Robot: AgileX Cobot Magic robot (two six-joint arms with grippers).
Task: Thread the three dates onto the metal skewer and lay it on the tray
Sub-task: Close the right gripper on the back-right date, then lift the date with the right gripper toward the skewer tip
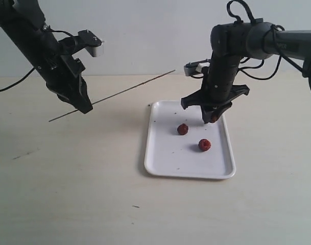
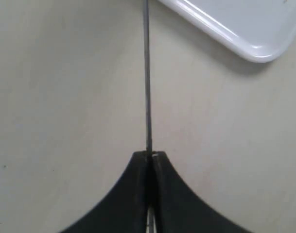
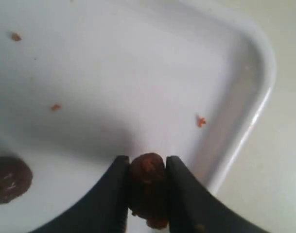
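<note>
My left gripper (image 1: pixel 85 106) is shut on the metal skewer (image 1: pixel 129 89), a thin grey rod held in the air and pointing toward the tray; in the left wrist view the skewer (image 2: pixel 147 77) runs straight out from the closed jaws of the left gripper (image 2: pixel 150 154). My right gripper (image 1: pixel 212 118) hangs over the far right part of the white tray (image 1: pixel 160 164) and is shut on one date (image 3: pixel 148 187). Two more dates (image 1: pixel 183 129) (image 1: pixel 204 145) lie on the tray; one of them (image 3: pixel 9 177) shows in the right wrist view beside the right gripper (image 3: pixel 147 162).
The tray's rim (image 3: pixel 254 116) and small reddish crumbs (image 3: pixel 200 121) show close to the held date. A tray corner (image 2: pixel 257 46) lies near the skewer's far part. The pale table (image 1: pixel 68 184) spreads around the tray.
</note>
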